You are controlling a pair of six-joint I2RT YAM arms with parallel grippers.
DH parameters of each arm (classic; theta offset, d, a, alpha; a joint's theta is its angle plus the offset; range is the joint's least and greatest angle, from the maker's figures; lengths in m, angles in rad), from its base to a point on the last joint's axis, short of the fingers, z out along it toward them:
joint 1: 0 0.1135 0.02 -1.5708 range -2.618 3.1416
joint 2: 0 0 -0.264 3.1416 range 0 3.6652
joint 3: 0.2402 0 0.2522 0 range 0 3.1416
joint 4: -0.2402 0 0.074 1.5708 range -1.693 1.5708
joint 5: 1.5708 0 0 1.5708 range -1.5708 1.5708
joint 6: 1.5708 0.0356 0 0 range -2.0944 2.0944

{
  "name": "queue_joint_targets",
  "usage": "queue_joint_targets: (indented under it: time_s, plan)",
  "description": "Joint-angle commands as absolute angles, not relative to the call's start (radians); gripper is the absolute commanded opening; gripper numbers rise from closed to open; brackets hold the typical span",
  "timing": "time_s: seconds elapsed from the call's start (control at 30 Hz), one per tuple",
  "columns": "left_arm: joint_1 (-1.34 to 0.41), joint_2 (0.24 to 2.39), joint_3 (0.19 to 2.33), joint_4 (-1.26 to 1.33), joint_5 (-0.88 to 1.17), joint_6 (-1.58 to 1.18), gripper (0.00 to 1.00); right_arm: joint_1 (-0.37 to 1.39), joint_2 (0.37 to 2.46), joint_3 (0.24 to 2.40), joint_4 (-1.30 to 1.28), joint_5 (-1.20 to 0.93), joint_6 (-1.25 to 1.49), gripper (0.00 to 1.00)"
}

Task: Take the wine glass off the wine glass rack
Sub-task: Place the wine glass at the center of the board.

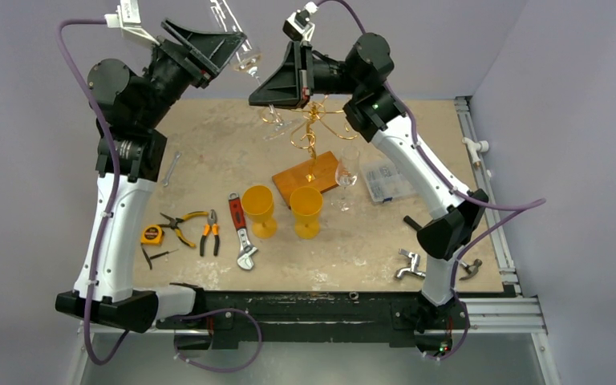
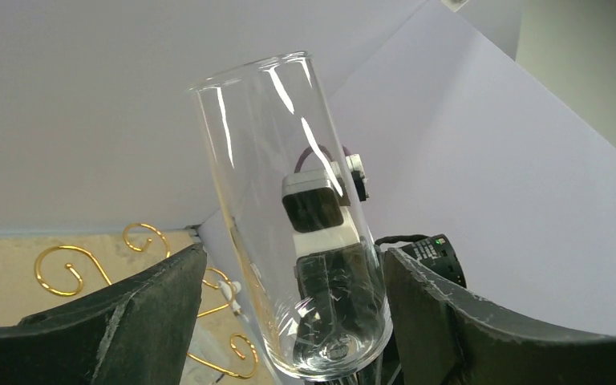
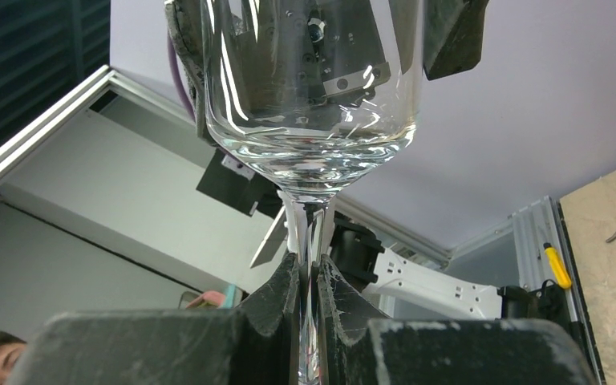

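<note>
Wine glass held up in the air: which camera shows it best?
The left wrist view: the wine glass shows its whole bowl, rim to base, inside the open left gripper. The right wrist view shows only the bowl's bottom and the stem, pinched by the right gripper. The top view shows it small and faint.

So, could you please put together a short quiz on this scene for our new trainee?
1. True or false: the right gripper is shut on the stem of the wine glass.
2. How many yellow goblets stand on the table?
3. The left gripper is: A) shut and empty; B) open around the glass's bowl; C) resting on the table.
Key: 1 true; 2 two; 3 B.
</note>
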State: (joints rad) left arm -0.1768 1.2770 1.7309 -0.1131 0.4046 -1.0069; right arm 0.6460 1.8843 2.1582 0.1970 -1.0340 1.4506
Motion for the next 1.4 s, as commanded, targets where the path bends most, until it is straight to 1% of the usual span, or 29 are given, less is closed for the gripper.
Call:
queue_joint_targets:
  time_s: [0.0,0.23,0.33,0.37,0.43,0.57,0.7,0.8,0.83,0.9,0.97,1.1,1.23,1.37]
  plan:
    - [-0.160,1.264,1.708,-0.021,0.456,-1.111,0.78,0.655,1.867,2.221,0.290,-1.089,1.432,0.00]
    - [-0.158,1.260,1.692,0.020,0.476,-1.147,0.74,0.665,1.863,2.219,0.216,-1.110,1.366,0.00]
    - [-0.158,1.261,1.685,0.035,0.491,-1.163,0.69,0.670,1.856,2.207,0.183,-1.110,1.336,0.00]
    - [-0.158,1.259,1.682,0.039,0.497,-1.165,0.65,0.672,1.854,2.203,0.181,-1.109,1.332,0.00]
    - [-0.158,1.259,1.675,0.048,0.509,-1.175,0.51,0.674,1.850,2.198,0.171,-1.109,1.322,0.00]
    - [-0.158,1.257,1.661,0.067,0.528,-1.194,0.35,0.678,1.847,2.193,0.156,-1.109,1.306,0.00]
    - [-0.158,1.251,1.652,0.080,0.533,-1.200,0.13,0.679,1.848,2.204,0.134,-1.114,1.288,0.00]
    - [-0.158,1.246,1.644,0.081,0.532,-1.194,0.00,0.679,1.847,2.204,0.119,-1.118,1.274,0.00]
    - [-0.158,1.242,1.640,0.081,0.532,-1.192,0.00,0.678,1.847,2.204,0.110,-1.119,1.267,0.00]
    - [-0.158,1.238,1.634,0.084,0.533,-1.191,0.00,0.679,1.841,2.202,0.079,-1.120,1.239,0.11]
    - [-0.158,1.236,1.628,0.092,0.535,-1.192,0.00,0.679,1.829,2.191,0.055,-1.117,1.215,0.27]
    - [-0.158,1.229,1.615,0.115,0.539,-1.189,0.00,0.679,1.813,2.175,0.034,-1.122,1.192,0.46]
    - [-0.158,1.217,1.594,0.133,0.547,-1.168,0.00,0.680,1.802,2.174,-0.010,-1.125,1.146,0.57]
    - [-0.157,1.206,1.582,0.141,0.558,-1.141,0.00,0.672,1.792,2.194,-0.143,-1.124,1.052,0.62]
